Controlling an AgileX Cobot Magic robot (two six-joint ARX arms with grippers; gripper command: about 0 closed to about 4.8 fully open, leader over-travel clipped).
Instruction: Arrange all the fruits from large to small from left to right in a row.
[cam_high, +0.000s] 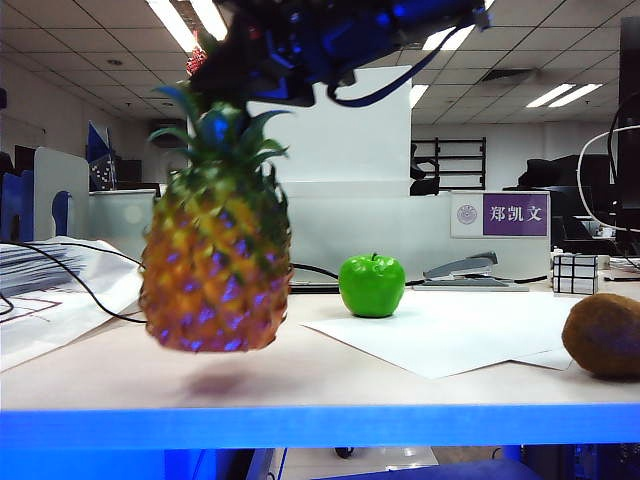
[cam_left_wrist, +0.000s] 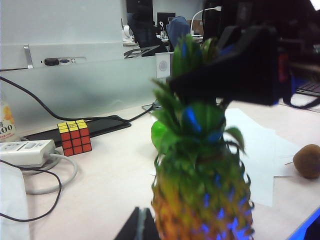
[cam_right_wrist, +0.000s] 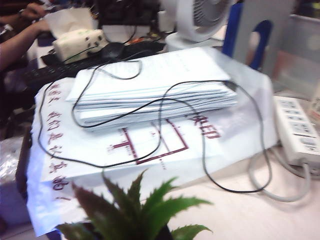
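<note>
The pineapple (cam_high: 215, 270) hangs clear of the table at the left, a shadow under it. My right gripper (cam_high: 212, 100) is shut on its green crown (cam_right_wrist: 140, 210), whose leaves hide the fingertips in the right wrist view. The green apple (cam_high: 371, 285) stands mid-table, and in the left wrist view the apple (cam_left_wrist: 159, 135) is partly hidden behind the pineapple (cam_left_wrist: 200, 200). At the right edge lies the brown kiwi (cam_high: 603, 335), apart from both. My left gripper (cam_left_wrist: 142, 226) is shut and empty, held well above the table.
A Rubik's cube (cam_high: 574, 272) and a stapler (cam_high: 465, 270) sit at the back right. White paper (cam_high: 450, 330) lies under the apple and kiwi. A stack of papers (cam_right_wrist: 155, 85), loose cables and a power strip (cam_right_wrist: 297, 132) occupy the table's left end.
</note>
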